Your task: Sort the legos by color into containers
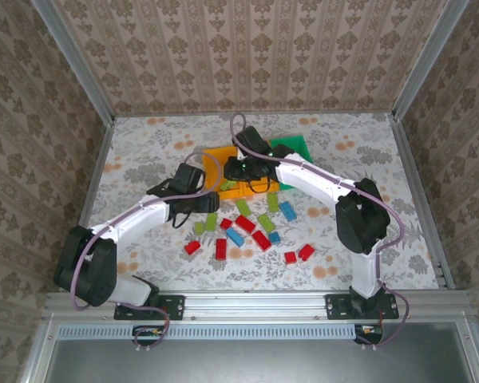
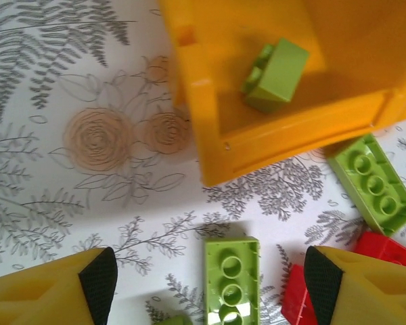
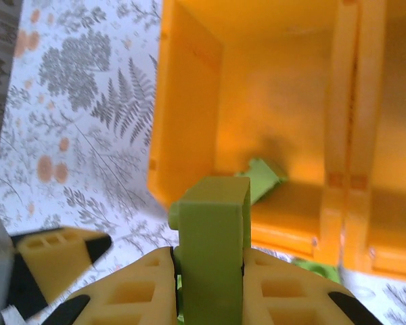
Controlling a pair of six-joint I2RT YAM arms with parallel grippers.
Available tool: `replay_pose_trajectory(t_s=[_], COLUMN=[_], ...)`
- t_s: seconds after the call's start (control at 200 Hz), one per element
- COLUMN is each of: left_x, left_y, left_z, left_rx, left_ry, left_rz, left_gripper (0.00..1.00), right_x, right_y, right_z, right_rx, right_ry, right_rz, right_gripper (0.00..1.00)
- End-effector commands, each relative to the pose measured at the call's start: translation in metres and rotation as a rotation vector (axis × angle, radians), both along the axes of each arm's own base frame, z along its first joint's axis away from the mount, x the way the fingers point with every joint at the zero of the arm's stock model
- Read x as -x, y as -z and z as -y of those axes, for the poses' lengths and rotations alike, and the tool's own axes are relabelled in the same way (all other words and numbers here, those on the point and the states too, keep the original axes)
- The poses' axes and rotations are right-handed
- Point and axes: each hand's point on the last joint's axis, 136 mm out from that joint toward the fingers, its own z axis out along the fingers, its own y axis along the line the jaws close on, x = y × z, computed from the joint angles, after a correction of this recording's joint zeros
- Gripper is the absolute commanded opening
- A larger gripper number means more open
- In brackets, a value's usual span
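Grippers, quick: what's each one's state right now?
Left gripper: open, holding nothing.
Right gripper: shut on a lime green lego.

The left hand (image 2: 210, 284) (fingers spread wide) flanks a lime brick (image 2: 231, 281) near the orange bin (image 2: 210, 101).

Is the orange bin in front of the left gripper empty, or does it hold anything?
Not empty: one lime green brick lies inside the orange bin.

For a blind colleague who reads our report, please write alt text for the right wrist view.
The right gripper is shut on a lime green lego, held upright between its yellow fingers. Behind it stands an open orange bin with another green lego lying inside.
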Motion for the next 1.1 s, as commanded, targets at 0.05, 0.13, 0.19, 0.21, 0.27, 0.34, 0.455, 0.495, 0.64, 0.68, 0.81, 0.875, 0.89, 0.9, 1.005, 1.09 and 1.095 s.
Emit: replay_pose_trajectory(t_s=[0.05,0.13,0.19,0.21,0.27,0.34,0.455,0.495,0.64,0.68,0.81,0.875,0.89,0.9,1.005,1.09,1.095], left_x=[0.005,0.008,0.010,0.011,0.013,0.016,0.018,0.018,0.020,0.020,0.021,0.023,0.022,0.022,0.022,0.022,0.022], left_y=[0.010,0.016,0.022,0.024,0.028,0.032,0.038,0.040,0.047,0.049,0.055,0.059,0.059,0.059,0.062,0.065,0.065], left_z=[0.011,0.016,0.018,0.018,0.021,0.024,0.027,0.027,0.027,0.027,0.028,0.028,0.028,0.028,0.029,0.030,0.030], left_rx=[-0.013,-0.014,-0.020,-0.023,-0.023,-0.021,-0.032,-0.042,-0.060,-0.060,-0.067,-0.074,-0.074,-0.073,-0.070,-0.071,-0.071], left_ry=[0.093,0.113,0.120,0.122,0.128,0.135,0.150,0.150,0.154,0.157,0.156,0.150,0.151,0.152,0.149,0.152,0.152], left_rz=[-0.026,-0.051,-0.072,-0.079,-0.090,-0.104,-0.123,-0.129,-0.158,-0.166,-0.196,-0.210,-0.210,-0.210,-0.217,-0.224,-0.224], left_gripper=[0.74,0.72,0.71,0.71,0.71,0.70,0.69,0.69,0.66,0.66,0.64,0.63,0.63,0.63,0.57,0.52,0.51], right_x=[-0.028,-0.039,-0.046,-0.048,-0.053,-0.056,-0.060,-0.060,-0.059,-0.058,-0.055,-0.053,-0.053,-0.052,-0.047,-0.042,-0.041], right_y=[0.011,0.018,0.025,0.027,0.032,0.034,0.037,0.037,0.033,0.031,0.018,0.008,0.006,0.005,-0.008,-0.015,-0.015], right_z=[-0.010,-0.010,-0.009,-0.009,-0.009,-0.008,-0.009,-0.009,-0.012,-0.012,-0.010,-0.009,-0.008,-0.008,-0.001,0.009,0.010], right_rx=[-0.033,-0.019,-0.005,-0.002,0.000,0.005,0.009,0.010,-0.003,-0.003,-0.010,-0.021,-0.024,-0.025,-0.032,-0.013,-0.011], right_ry=[0.034,0.047,0.060,0.062,0.070,0.078,0.082,0.081,0.064,0.063,0.058,0.058,0.060,0.059,0.067,0.080,0.082], right_rz=[-0.011,-0.018,-0.023,-0.025,-0.030,-0.029,-0.030,-0.032,-0.042,-0.041,-0.023,-0.008,-0.004,-0.001,0.025,0.048,0.049], right_gripper=[0.17,0.20,0.24,0.25,0.26,0.29,0.33,0.37,0.52,0.54,0.57,0.59,0.60,0.60,0.64,0.65,0.65])
